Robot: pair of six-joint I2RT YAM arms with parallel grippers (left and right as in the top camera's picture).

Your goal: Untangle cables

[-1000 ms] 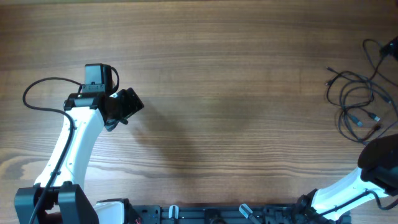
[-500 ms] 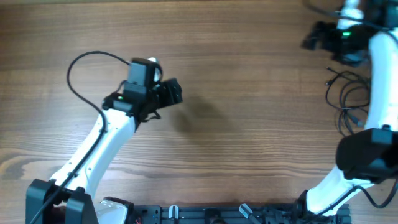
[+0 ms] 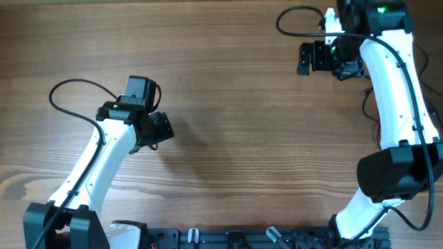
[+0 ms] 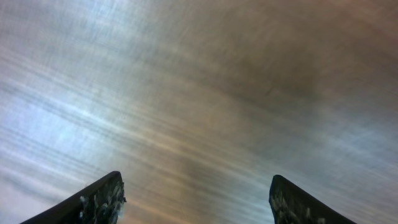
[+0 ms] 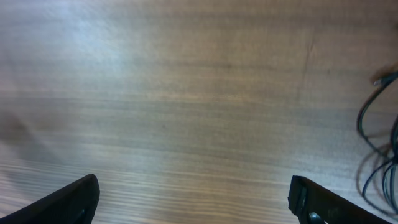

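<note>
The thin black cables (image 3: 430, 104) lie in a tangle at the table's far right edge, mostly hidden under my right arm in the overhead view. A loop of the cables (image 5: 360, 124) with a small plug shows at the right edge of the right wrist view. My right gripper (image 3: 304, 59) hovers at the back right, left of the cables, open and holding nothing (image 5: 196, 190). My left gripper (image 3: 163, 128) is over bare wood at the left, far from the cables, open with nothing between its fingers (image 4: 196, 190).
The wooden table (image 3: 242, 138) shows bare boards between the two arms. Each arm's own thick black wire arches above it, one loop at the left (image 3: 69, 90) and one at the back right (image 3: 297, 14). A black rail (image 3: 228, 238) runs along the front edge.
My right arm has swung leftward from the right edge at the back right, now covering most of the cables. My left gripper went right and back, then returned leftward.
</note>
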